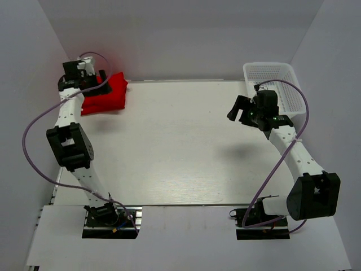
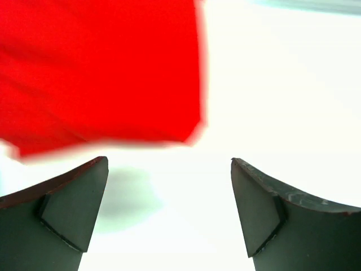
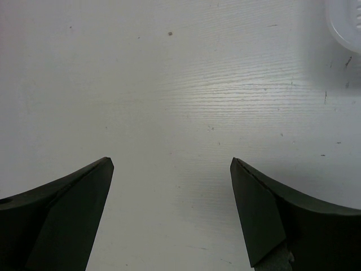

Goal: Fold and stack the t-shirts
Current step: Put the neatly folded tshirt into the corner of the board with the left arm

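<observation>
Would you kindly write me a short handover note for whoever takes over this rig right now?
Left pincer: open, holding nothing, close to the pile of folded bright red cloth t-shirts.
Right pincer: open, holding nothing, above the white table near the white plastic mesh basket.
Shirts: piled at the table's far left corner; how many I cannot tell.
Done: no loose shirt shows on the table or in the basket.
Left: probably only checking that the pile is square, then parking both arms.

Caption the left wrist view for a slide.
Open left tool over the table, red t-shirts lying just ahead.
</observation>
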